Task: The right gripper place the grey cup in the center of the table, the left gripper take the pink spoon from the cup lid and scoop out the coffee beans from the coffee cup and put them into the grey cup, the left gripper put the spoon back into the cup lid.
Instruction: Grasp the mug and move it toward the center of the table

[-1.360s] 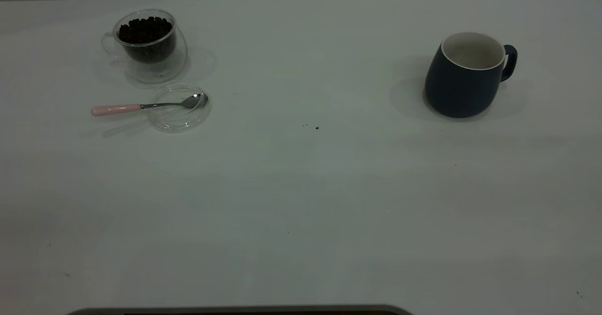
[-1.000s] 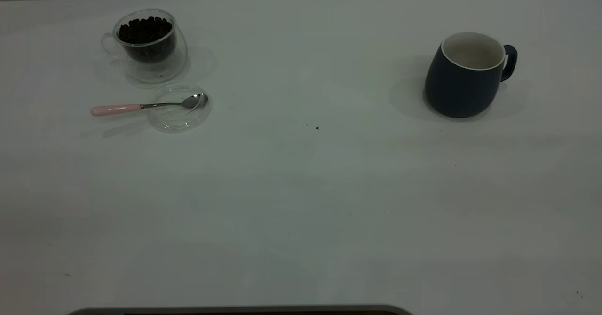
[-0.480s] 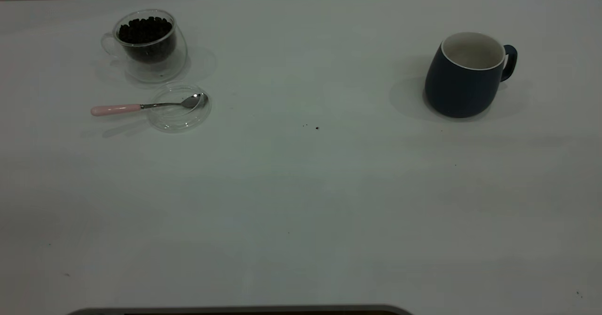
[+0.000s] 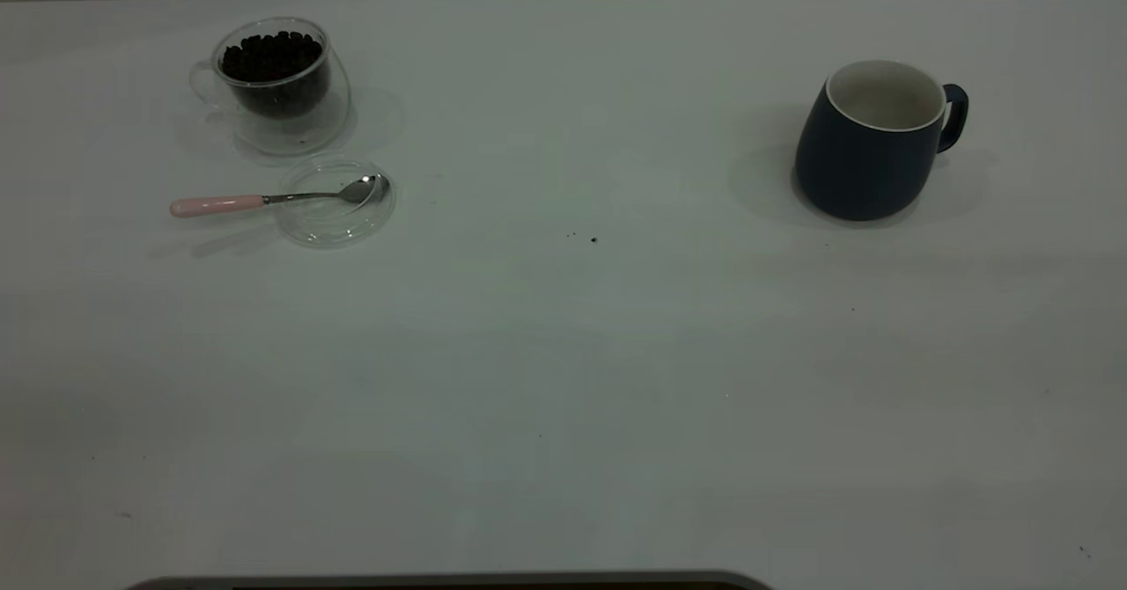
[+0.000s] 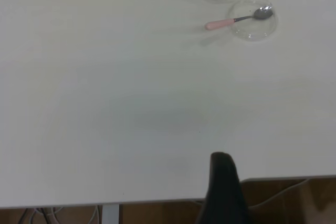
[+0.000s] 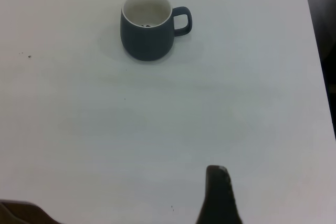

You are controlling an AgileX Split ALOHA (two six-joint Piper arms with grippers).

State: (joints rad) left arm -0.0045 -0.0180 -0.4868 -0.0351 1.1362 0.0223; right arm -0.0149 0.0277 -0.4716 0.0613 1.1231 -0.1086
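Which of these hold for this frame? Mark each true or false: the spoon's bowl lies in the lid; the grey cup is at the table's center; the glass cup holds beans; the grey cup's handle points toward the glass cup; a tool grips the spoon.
1. The spoon bowl lies in the lid. True.
2. The grey cup is at the table center. False: it stands far right.
3. The glass cup holds beans. True.
4. The grey cup's handle points toward the glass cup. False: it points away.
5. A tool grips the spoon. False: nothing touches it.
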